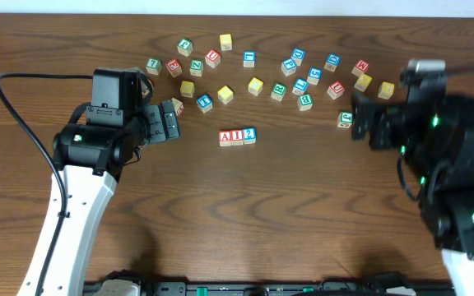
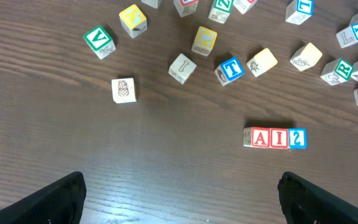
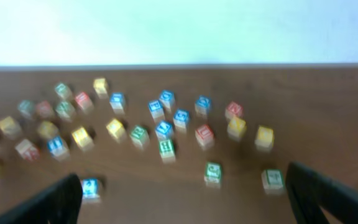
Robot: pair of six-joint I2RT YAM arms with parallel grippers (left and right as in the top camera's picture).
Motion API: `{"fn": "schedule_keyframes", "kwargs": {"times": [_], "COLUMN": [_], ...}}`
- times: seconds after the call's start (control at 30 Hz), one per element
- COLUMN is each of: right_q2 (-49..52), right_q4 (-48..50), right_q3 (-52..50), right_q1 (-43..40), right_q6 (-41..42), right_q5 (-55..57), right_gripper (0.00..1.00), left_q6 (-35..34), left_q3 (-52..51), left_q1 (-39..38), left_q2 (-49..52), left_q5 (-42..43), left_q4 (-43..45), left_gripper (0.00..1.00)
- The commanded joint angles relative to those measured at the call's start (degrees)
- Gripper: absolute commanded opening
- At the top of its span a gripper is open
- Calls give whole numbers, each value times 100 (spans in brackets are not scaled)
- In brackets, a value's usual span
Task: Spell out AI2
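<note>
A pale wall point(image 3: 179, 31) closes the room behind the bench point(image 1: 303, 222). The right wrist view is too blurred to show more of it. The bench is dark brown wood with a fine grain, flat and matte, so blocks should slide on it easily if nudged.

The left arm point(image 1: 81, 197) reaches in from the near left, and the right arm point(image 1: 459, 156) stands at the right edge. The left tool point(image 1: 171, 121) hangs spread wide and grips nothing; bare wood shows between its fingers in its wrist view. The right tool point(image 3: 182, 190) is also spread wide with nothing in it.

Loose blocks point(image 1: 256, 85) lie scattered across the far half of the bench. Some lie just beside the left tool, and one lies just beside the right arm.

The row point(image 1: 237, 136) sits mid-bench, nearer than the scatter and apart from it. It holds A point(image 2: 261, 138), I point(image 2: 279, 138) and 2 point(image 2: 297, 138), touching side by side and reading in order.

The word looks spelled, so the step in hand is probably to leave it intact. It would be best to lift each tool straight up before swinging it away, rather than sweeping low over the wood. A brush on the strays near the left tool could send one into the row. The 2 may sit a shade out of line, but any touch-up should be a light push on its end face.
</note>
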Motion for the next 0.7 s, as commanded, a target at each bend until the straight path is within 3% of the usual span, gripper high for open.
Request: {"fn": "schedule_keyframes", "kwargs": {"times": [0.0, 0.4, 0.67], "right_q2": [-890, -4293, -5060], "right_q4": [767, 3364, 3759], "right_q3": [-1215, -5239, -6334], "right_q1": [-291, -848, -841], "right_q6": [-179, -669, -664], "right_q5": [-223, -874, -876], "right_gripper": [99, 99, 99], "left_q6": [-31, -31, -28], "left_q3": [9, 9, 9], "left_q1": [24, 24, 24], "left_q2": [7, 7, 7], "left_q5": [-74, -74, -74], "left_q4": [-20, -20, -20], "left_gripper": [97, 97, 97]}}
